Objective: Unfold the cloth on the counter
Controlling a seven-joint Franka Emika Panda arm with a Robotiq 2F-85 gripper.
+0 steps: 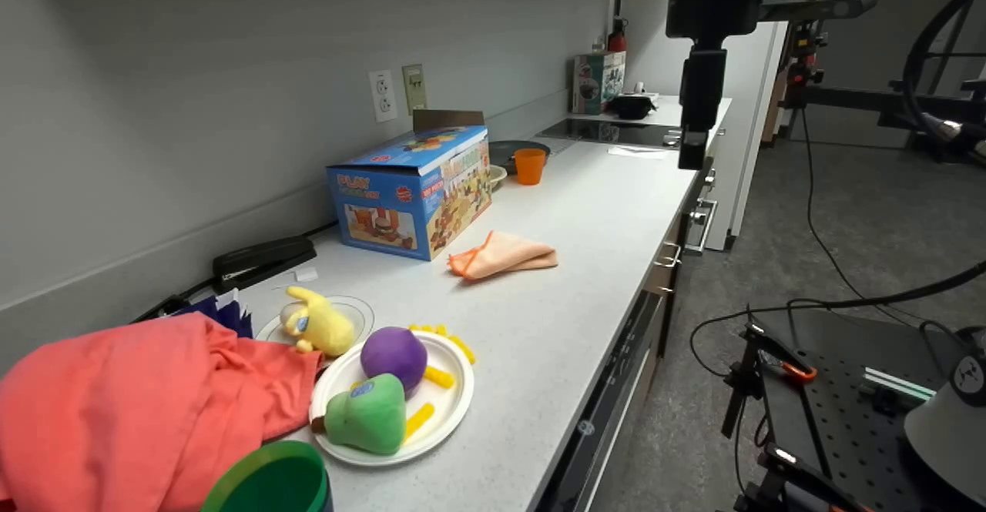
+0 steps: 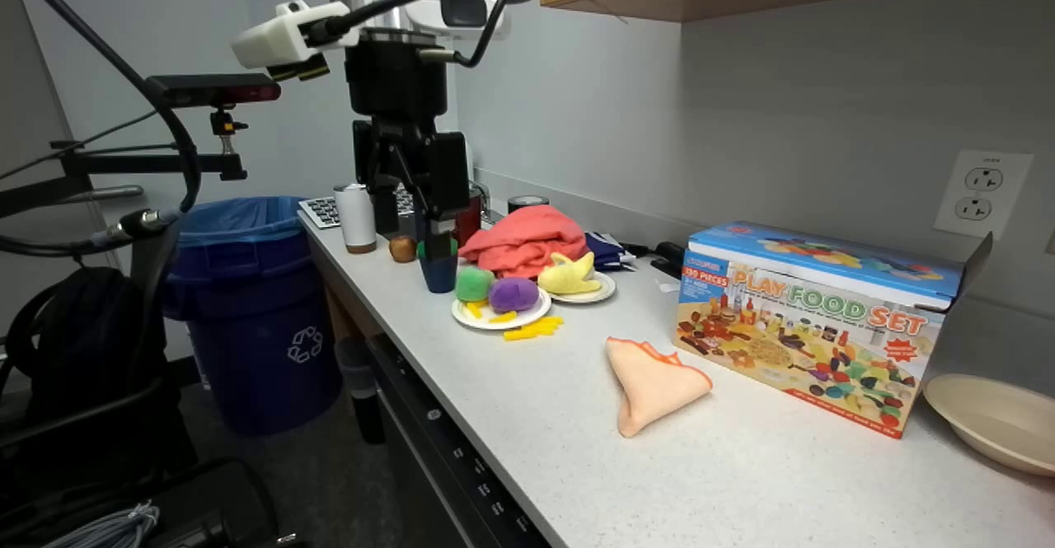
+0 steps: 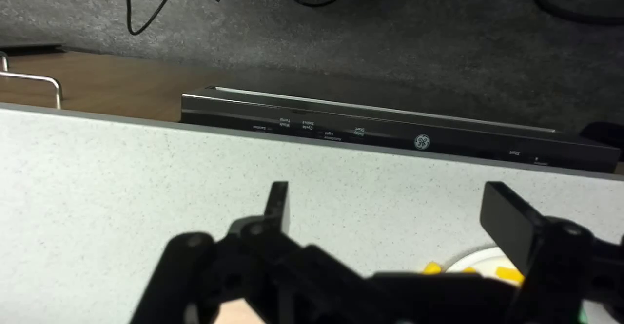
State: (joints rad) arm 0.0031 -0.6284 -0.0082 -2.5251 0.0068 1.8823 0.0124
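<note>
Cloth (image 2: pixel 655 387) folded, the unfolding all to do.
The cloth lies on the counter (image 2: pixel 742 482) just beside the box (image 2: pixel 812 334), doubled into a rough triangle, its orange hem showing along one side. The gripper (image 3: pixel 390 209) hangs over the counter, apart from the cloth, its jaws spread wide with nothing between them. By the look of it, nothing of the task is done: no layer seems opened out. Left, as I judge it: come down, pinch a loose layer, draw it back and lay the cloth flat.
</note>
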